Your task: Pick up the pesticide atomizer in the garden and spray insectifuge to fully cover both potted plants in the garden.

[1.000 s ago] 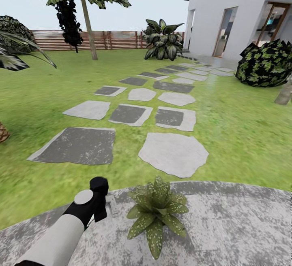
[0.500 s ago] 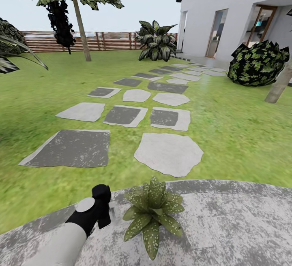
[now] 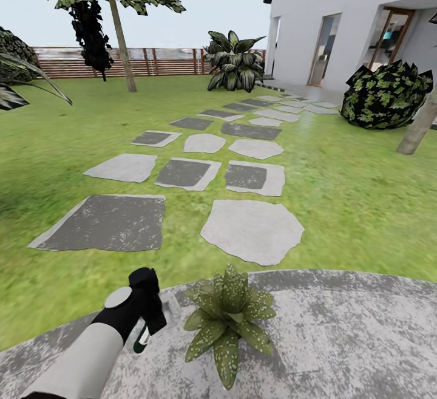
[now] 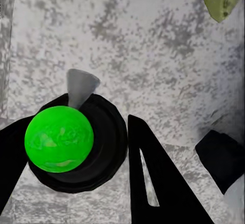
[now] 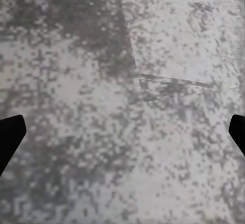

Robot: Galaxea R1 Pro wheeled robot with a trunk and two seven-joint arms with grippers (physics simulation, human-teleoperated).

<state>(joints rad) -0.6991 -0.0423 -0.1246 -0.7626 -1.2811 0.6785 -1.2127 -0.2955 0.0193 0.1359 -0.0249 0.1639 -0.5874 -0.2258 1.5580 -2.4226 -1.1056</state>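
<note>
The left end effector (image 3: 144, 326) hung low over the grey patio (image 3: 340, 338), its fingers (image 4: 153, 183) closed around the pesticide atomizer (image 4: 71, 139), just beside a potted plant (image 3: 229, 317). The right end effector (image 5: 122, 132) gaped wide over bare paving, holding nothing. Stepping stones (image 3: 252, 229) lay beyond.

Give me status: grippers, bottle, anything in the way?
Left gripper shut on the spray bottle, low over the patio. Right gripper open, empty. One potted plant right beside the bottle; nothing between them.
</note>
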